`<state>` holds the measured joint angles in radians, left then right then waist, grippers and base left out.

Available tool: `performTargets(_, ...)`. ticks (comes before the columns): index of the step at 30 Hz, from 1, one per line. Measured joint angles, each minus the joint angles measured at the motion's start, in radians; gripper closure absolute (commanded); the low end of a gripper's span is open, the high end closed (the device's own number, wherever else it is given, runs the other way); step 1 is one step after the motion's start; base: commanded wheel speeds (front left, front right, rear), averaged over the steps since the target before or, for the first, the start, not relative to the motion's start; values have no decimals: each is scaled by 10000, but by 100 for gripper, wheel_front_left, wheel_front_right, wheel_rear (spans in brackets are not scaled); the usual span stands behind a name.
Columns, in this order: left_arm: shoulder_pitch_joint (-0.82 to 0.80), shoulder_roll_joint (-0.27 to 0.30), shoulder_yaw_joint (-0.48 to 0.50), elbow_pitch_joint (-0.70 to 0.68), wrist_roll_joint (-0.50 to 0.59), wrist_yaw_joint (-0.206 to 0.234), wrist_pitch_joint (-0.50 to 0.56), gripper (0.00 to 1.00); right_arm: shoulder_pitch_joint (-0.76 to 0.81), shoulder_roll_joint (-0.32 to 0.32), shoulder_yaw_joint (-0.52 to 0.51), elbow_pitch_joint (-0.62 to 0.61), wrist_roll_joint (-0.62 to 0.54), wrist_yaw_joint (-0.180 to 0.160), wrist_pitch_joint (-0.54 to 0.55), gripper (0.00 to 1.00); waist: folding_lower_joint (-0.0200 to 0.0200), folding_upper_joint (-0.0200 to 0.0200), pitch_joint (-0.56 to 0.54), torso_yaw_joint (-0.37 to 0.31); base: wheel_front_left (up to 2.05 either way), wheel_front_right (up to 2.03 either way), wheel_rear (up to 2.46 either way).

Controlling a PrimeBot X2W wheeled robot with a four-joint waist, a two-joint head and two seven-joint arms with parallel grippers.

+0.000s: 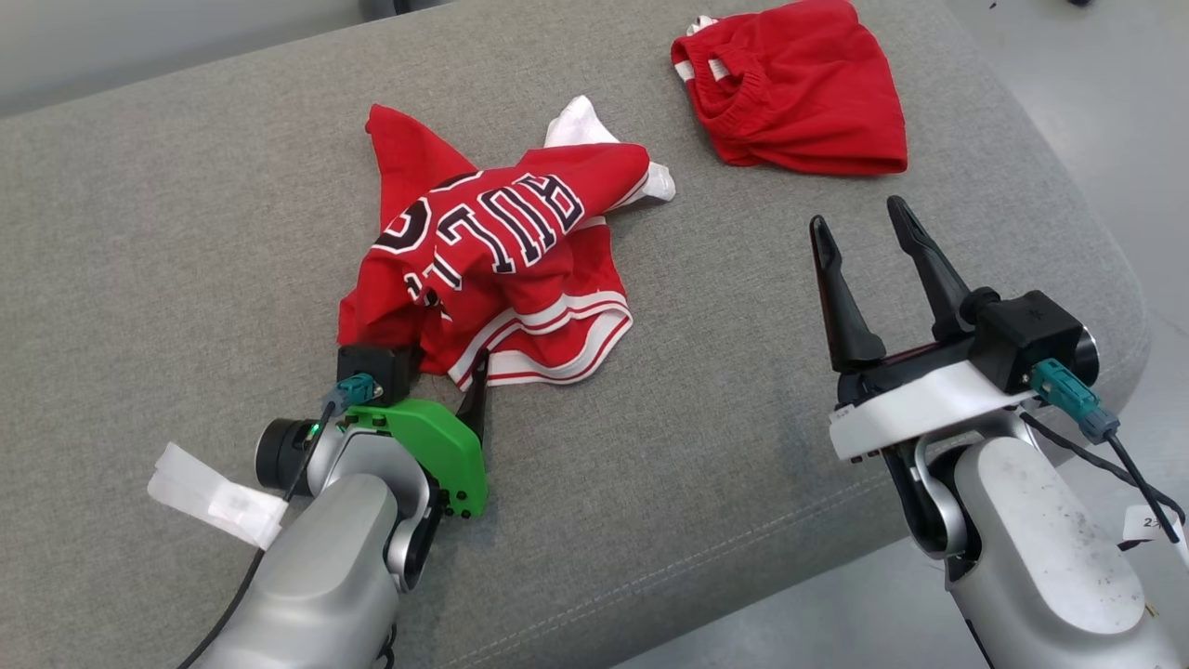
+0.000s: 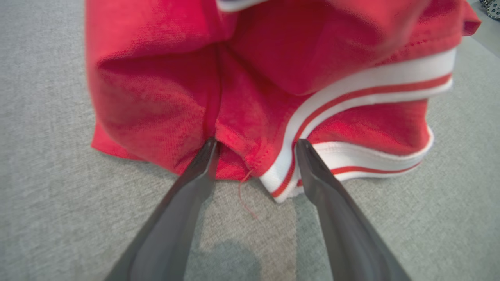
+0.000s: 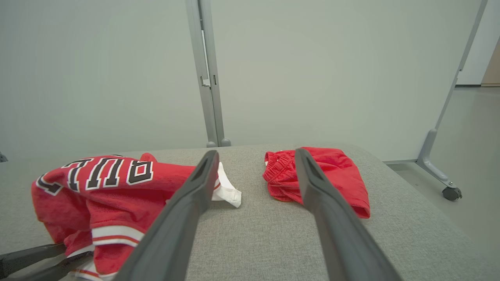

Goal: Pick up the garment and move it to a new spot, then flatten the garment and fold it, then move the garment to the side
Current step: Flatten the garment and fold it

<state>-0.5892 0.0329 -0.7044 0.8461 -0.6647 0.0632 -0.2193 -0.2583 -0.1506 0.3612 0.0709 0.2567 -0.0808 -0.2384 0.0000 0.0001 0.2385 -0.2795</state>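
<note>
**Get a good pinch on the shirt**

The red shirt [image 1: 502, 269] lies in a heap in the middle of the grey desk [image 1: 186, 232]. The left claw [image 2: 256, 143] is spread wide at the shirt's 7 o'clock edge, with its tips right at the hem and nothing pinched. I think it should push in a bit more, so the cloth sits deep between the fingers, then squeeze and lift. The right claw [image 1: 856, 213] is spread too, empty, at 4 o'clock. Red shorts [image 1: 799, 88] lie at 1 o'clock.

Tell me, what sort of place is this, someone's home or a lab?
Probably a lab or test room, not a home: a grey padded bench stands before plain partition screens, one on a wheeled foot, over a bare smooth floor.
</note>
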Motion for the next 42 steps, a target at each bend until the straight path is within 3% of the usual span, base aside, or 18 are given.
performTargets(1,-22,0,-12,50,0,0,0,7,0,0,-6,0,0,0,0,0,0,0,20,-14,0,0,0)
performTargets(2,-48,0,-46,86,-2,0,0,30,0,0,-29,2,-2,-2,0,0,0,0,34,-18,0,0,0)
performTargets(3,-48,0,-46,86,-2,0,0,72,0,0,-29,2,-2,-2,0,0,0,0,34,-18,0,0,0)
performTargets(4,-65,2,-102,92,-8,-2,0,100,0,-2,-73,8,-2,-6,0,0,0,0,37,-7,0,0,0)
performTargets(15,-742,58,-430,-23,598,-194,-205,100,12,-104,-341,180,-2,-15,-77,0,0,0,-250,569,0,0,0)
performTargets(26,-2619,1655,-23,-522,1714,96,-293,100,227,-67,-244,472,-2,-8,-88,0,0,0,-1065,1209,0,0,0)
performTargets(32,-3990,2111,420,-1285,2174,253,-295,100,235,42,29,508,-2,44,-88,0,0,0,-1550,1324,0,0,0)
performTargets(38,-4523,1664,453,-2161,2397,247,-341,100,237,46,-4,476,-2,40,-88,0,0,0,-1643,1079,0,0,0)
performTargets(42,-3803,698,-217,-2412,2353,-299,-380,100,261,4,-84,430,-2,27,-90,0,0,0,-1501,959,0,0,0)
